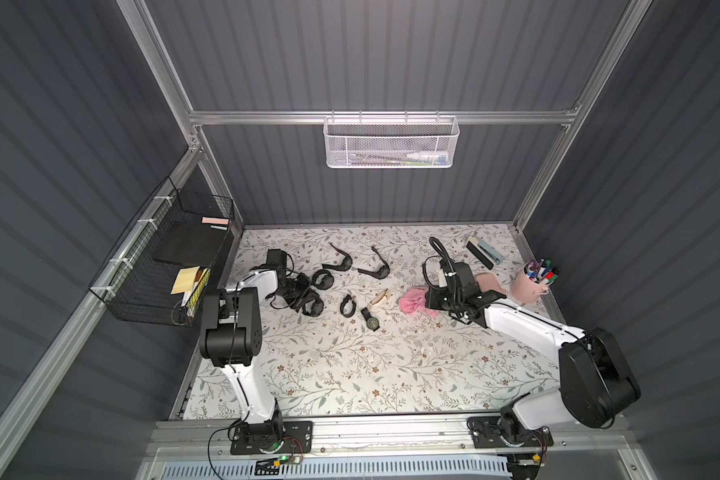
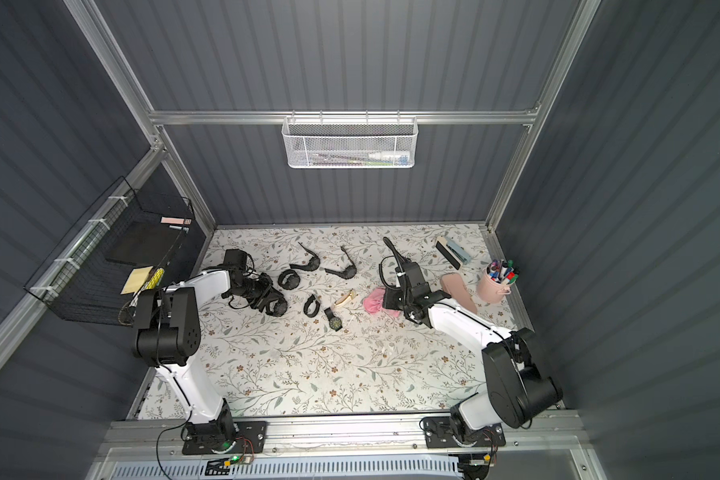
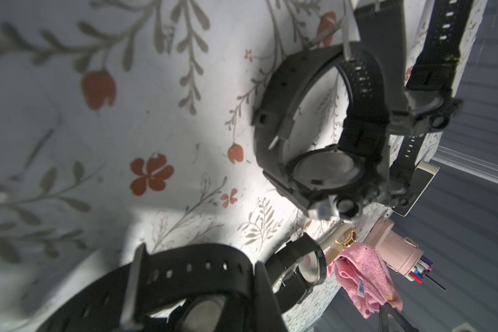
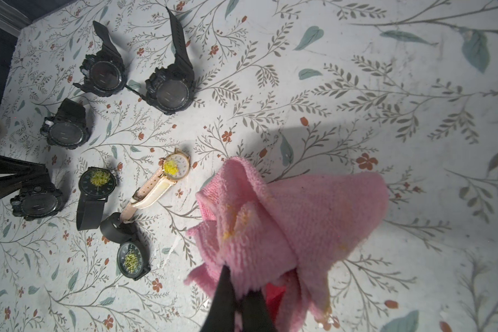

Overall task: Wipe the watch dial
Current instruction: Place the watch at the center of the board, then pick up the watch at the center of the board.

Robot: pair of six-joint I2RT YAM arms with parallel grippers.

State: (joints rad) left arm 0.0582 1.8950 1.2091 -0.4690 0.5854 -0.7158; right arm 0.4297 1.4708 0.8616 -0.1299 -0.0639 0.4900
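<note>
Several watches lie on the floral table. Yellow grime marks three dials: a black watch (image 4: 98, 178), a cream-strapped gold watch (image 4: 175, 167) and another black watch (image 4: 131, 258), also in a top view (image 1: 373, 323). My right gripper (image 4: 242, 290) is shut on a pink cloth (image 4: 293, 212) that hangs just right of these watches, above the table (image 1: 414, 301). My left gripper (image 1: 306, 305) is low at the left, shut on the strap of a chunky black watch (image 4: 38, 201). One finger (image 3: 266, 293) shows against that strap (image 3: 184, 267).
Three more chunky black watches (image 4: 104, 74) (image 4: 170, 92) (image 4: 66, 132) lie behind. A pink cup of pens (image 1: 531, 282), a pink case (image 1: 489, 282) and a stapler (image 1: 485, 251) sit at the back right. A black wire basket (image 1: 163, 257) hangs on the left wall.
</note>
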